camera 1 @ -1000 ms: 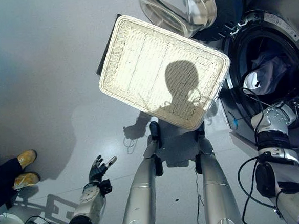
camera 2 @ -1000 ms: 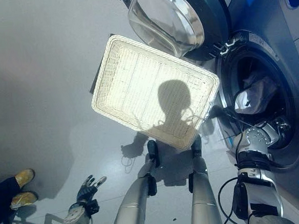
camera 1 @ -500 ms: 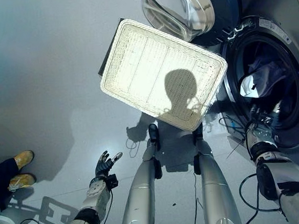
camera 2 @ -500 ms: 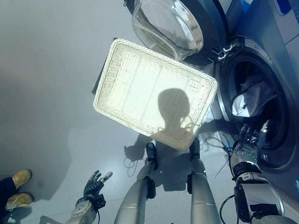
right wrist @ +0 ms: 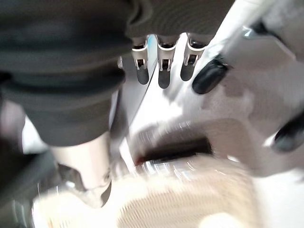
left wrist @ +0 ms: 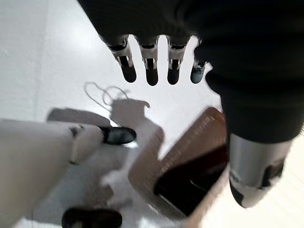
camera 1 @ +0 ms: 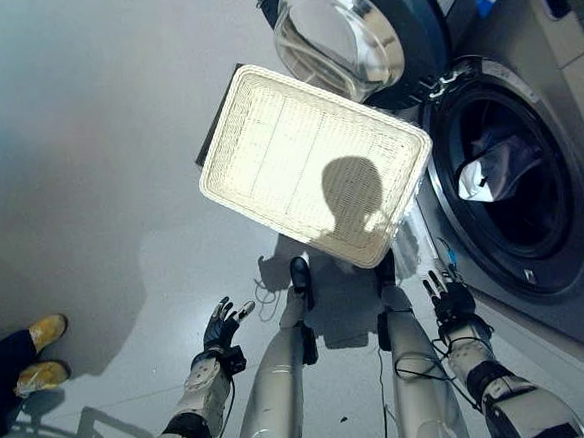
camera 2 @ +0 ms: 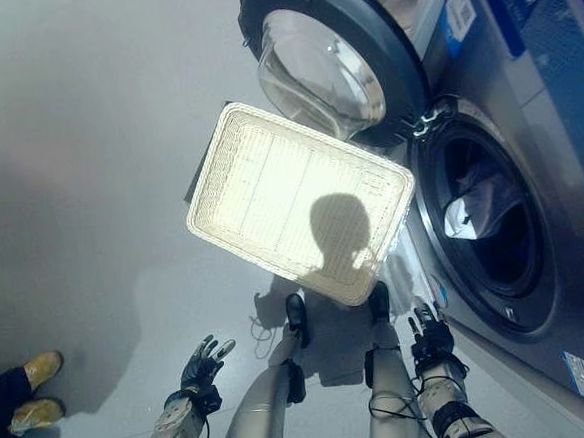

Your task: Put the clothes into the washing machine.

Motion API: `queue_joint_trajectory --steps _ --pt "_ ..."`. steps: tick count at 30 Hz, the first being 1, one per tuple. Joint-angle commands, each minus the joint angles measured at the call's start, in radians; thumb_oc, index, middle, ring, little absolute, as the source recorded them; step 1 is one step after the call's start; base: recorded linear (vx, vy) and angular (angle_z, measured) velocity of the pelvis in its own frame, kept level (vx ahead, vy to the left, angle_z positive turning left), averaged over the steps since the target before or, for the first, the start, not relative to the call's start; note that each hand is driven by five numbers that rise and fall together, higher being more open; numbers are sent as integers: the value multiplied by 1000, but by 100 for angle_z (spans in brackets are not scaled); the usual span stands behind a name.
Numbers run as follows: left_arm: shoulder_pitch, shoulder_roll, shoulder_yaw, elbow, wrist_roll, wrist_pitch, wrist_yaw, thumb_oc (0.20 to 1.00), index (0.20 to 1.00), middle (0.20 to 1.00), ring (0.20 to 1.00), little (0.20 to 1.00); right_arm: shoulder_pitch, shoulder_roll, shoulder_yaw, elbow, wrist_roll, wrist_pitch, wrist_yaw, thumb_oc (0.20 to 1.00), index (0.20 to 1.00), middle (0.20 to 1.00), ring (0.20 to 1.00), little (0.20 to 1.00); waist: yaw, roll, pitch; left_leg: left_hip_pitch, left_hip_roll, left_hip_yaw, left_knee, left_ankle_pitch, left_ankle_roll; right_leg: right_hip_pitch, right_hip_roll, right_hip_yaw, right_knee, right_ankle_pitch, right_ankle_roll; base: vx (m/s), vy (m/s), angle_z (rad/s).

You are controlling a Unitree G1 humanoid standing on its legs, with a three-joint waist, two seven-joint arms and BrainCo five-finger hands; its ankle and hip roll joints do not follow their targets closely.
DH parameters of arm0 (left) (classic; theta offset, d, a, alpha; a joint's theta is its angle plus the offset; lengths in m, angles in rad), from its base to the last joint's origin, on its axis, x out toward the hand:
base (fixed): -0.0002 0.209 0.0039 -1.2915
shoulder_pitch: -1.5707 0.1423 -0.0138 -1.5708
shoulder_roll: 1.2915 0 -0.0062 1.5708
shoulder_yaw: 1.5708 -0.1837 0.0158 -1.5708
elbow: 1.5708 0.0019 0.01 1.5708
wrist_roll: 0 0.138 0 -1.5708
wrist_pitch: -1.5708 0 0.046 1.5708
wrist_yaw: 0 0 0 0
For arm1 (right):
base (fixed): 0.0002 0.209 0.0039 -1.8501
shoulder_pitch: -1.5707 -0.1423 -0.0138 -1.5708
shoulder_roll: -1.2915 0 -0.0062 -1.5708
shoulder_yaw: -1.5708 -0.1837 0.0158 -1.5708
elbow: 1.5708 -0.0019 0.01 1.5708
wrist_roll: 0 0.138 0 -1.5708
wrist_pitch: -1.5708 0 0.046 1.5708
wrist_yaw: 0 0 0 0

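Note:
The washing machine [camera 1: 525, 112] stands at the right with its round glass door [camera 1: 344, 35] swung open. Pale and dark clothes [camera 1: 489, 170] lie inside the drum [camera 2: 477, 211]. A white wicker basket [camera 1: 313, 162] sits on a dark stand beside the door, with nothing in it. My right hand [camera 1: 448, 303] hangs open low in front of the machine, apart from the drum, holding nothing; its straight fingers [right wrist: 161, 71] show in the right wrist view. My left hand [camera 1: 222, 327] is open at the lower left, fingers [left wrist: 151, 66] spread, well short of the basket.
A person's yellow shoes [camera 1: 39, 352] stand on the grey floor at the far left. The open door stands just beyond the basket's far edge. Bare floor [camera 1: 98, 172] stretches left of the basket.
My right hand has drawn back out of the drum opening and dropped low in front of the machine. The left hand has drifted right. The camera has shifted, showing more of the machine.

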Motion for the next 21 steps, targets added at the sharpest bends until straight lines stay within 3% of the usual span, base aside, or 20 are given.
queue_joint_trajectory --steps 1,5,9,10,12,21 --pt "45 31 27 44 53 19 -89 1000 1000 1000 1000 1000 36 -65 52 -27 -286 -46 -91 1000 1000 1000 1000 1000 8 -31 -14 47 -81 13 63 -115 11 56 78 -72 27 -69 -29 -40 -4 1" --pt "54 53 32 111 93 37 -152 1000 1000 1000 1000 1000 74 -83 99 2 -452 6 -96 1000 1000 1000 1000 1000 23 -63 -39 146 -68 12 42 -127 6 161 68 -78 -1 -70 -16 -18 -27 -1" --pt "59 57 37 131 109 43 -166 1000 1000 1000 1000 1000 89 -80 106 21 -498 18 -77 1000 1000 1000 1000 1000 26 -71 -60 173 -63 10 29 -130 4 188 66 -82 -10 -74 -14 46 -44 14" --pt "73 63 38 164 164 61 -185 1000 1000 1000 1000 1000 124 -68 137 42 -617 46 -63 1000 1000 1000 1000 1000 35 -89 -116 231 -55 0 -3 -132 -3 258 65 -98 -39 -83 -10 246 -191 15" --pt "99 54 10 209 294 77 -209 1000 1000 1000 1000 1000 182 -48 168 71 -666 144 -12 1000 1000 1000 1000 1000 48 -107 -221 341 -47 -27 -67 -131 -10 384 85 -121 -86 -102 -13 315 -220 43" --pt "139 -14 21 228 328 77 -183 1000 1000 1000 1000 1000 243 19 170 117 -725 261 10 1000 1000 1000 1000 1000 76 -124 -362 481 -50 -66 -78 -173 -5 549 106 -159 -130 -139 -34 156 -74 26"
